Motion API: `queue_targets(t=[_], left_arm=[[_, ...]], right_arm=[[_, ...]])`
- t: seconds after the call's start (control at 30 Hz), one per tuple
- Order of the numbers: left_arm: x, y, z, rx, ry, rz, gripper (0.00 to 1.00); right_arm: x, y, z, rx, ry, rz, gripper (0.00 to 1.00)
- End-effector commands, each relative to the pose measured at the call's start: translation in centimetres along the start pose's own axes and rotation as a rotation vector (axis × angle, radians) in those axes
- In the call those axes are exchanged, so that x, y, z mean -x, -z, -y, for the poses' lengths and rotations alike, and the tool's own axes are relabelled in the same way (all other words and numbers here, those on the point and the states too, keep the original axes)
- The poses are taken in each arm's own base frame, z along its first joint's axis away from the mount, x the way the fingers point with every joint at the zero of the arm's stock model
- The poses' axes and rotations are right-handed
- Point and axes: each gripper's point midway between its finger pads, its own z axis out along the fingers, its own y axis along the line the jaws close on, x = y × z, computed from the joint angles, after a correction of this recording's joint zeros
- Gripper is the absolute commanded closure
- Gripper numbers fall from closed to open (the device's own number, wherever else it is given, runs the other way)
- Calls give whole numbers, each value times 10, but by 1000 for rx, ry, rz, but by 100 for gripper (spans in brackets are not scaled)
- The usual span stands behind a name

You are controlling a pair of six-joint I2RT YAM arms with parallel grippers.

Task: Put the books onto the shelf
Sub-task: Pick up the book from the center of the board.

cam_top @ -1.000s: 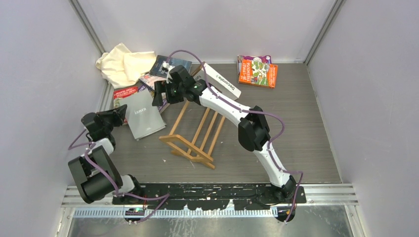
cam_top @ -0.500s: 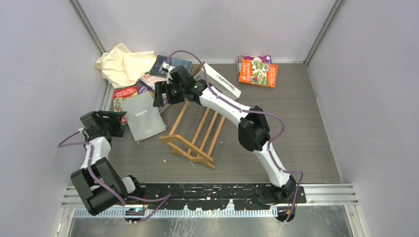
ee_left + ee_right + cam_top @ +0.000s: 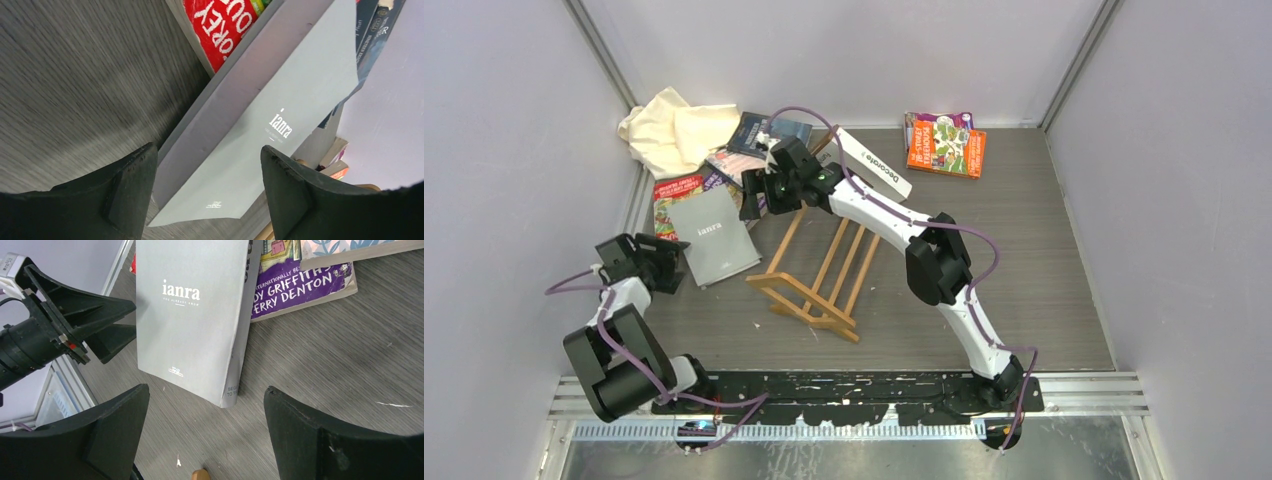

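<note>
The grey book with "ianra" on it lies flat on the table, just left of the shelf. Its far end rests on a red book. A purple book lies right beside its far right corner. The shelf is a small wooden rack lying in the middle of the table. A white book that says "Decorate" lies at its far end. Some orange books sit in the far right corner, well apart. A cream cloth is bunched in the far left corner.

The left gripper is just beside the grey book's near left corner. Its jaws are apart and hold nothing. The right gripper hangs over the book's far right corner. Its jaws are wide apart and hold nothing too.
</note>
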Motion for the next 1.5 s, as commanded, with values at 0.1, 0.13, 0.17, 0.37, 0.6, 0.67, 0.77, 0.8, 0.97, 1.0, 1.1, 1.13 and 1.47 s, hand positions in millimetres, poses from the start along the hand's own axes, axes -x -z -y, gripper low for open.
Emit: queue_targets(t=[0.1, 0.13, 0.17, 0.37, 0.6, 0.67, 0.77, 0.8, 0.97, 1.0, 1.1, 1.13, 1.47], left_arm=[[13, -14, 2, -76, -38, 75, 24], [14, -17, 2, -91, -34, 85, 24], [14, -19, 3, -104, -32, 93, 23], [19, -33, 7, -202, -41, 135, 23], [13, -55, 20, -351, -17, 85, 23], [9, -60, 22, -387, -5, 62, 24], [3, -67, 21, -421, 13, 25, 24], [1, -68, 21, -433, 17, 14, 24], [-7, -73, 22, -475, 29, -39, 27], [-7, -73, 24, -488, 30, -46, 29], [-11, -73, 30, -527, 32, -73, 36], [-11, -72, 32, -540, 32, -79, 38], [-15, -61, 46, -607, 37, -119, 62]], right_arm=[[34, 26, -25, 66, 40, 92, 11], [34, 25, -24, 66, 40, 91, 11], [34, 25, -22, 66, 38, 93, 11], [35, 22, -20, 68, 35, 92, 11], [34, 18, -15, 57, 36, 90, 11], [34, 17, -12, 53, 38, 91, 11], [34, 16, -10, 50, 39, 94, 11], [34, 15, -9, 49, 38, 94, 11], [37, 13, -8, 49, 37, 100, 11], [39, 13, -8, 51, 37, 104, 11], [40, 12, -7, 54, 36, 107, 11], [41, 12, -7, 54, 33, 108, 11], [47, 16, -7, 54, 26, 121, 11]])
